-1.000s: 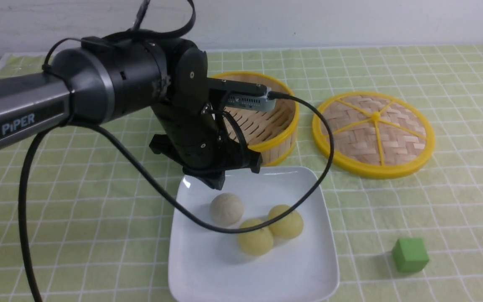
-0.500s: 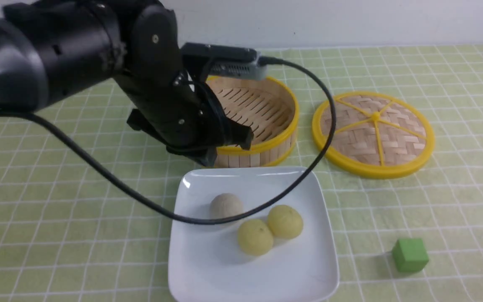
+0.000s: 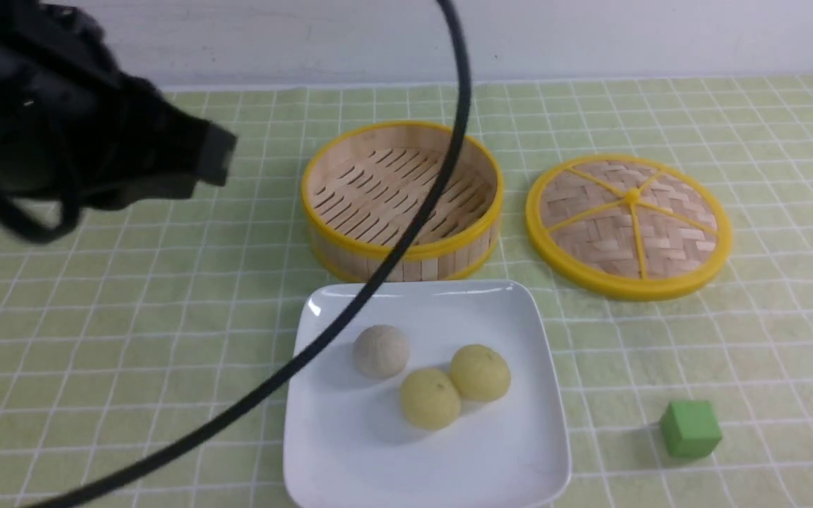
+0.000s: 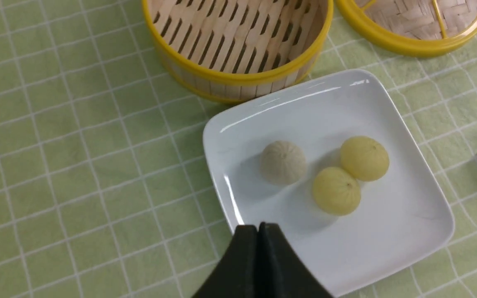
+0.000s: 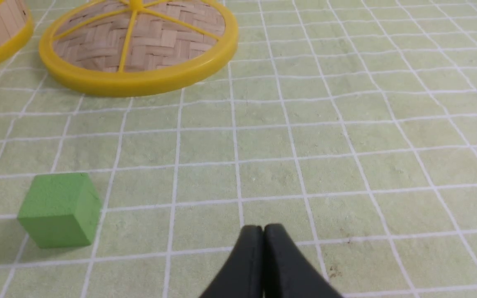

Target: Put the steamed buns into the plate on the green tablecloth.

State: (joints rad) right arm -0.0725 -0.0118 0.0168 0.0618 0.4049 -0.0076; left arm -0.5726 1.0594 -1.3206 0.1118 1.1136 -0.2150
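Note:
The white square plate [image 3: 512, 451] lies on the green tablecloth [image 3: 131, 339] near the front. In it sit three steamed buns: one off-white bun [image 3: 381, 351] and two pale yellow buns [image 3: 430, 398] [image 3: 480, 372] that touch each other. They also show in the left wrist view: the off-white bun [image 4: 283, 162], the yellow buns [image 4: 336, 191] [image 4: 364, 158] and the plate [image 4: 404, 223]. My left gripper [image 4: 258, 227] is shut and empty, raised above the plate's edge; in the front view its arm is a dark blur at the upper left. My right gripper [image 5: 262, 228] is shut and empty over bare cloth.
An empty bamboo steamer basket [image 3: 401, 199] with a yellow rim stands behind the plate. Its woven lid [image 3: 629, 224] lies to the right. A green cube [image 3: 689, 428] sits at the front right, also in the right wrist view [image 5: 59, 209]. A black cable [image 3: 406, 233] hangs across the plate.
My left arm has drawn back up and to the left, away from the plate and basket. The three buns stay in the plate. The cable swings across the view.

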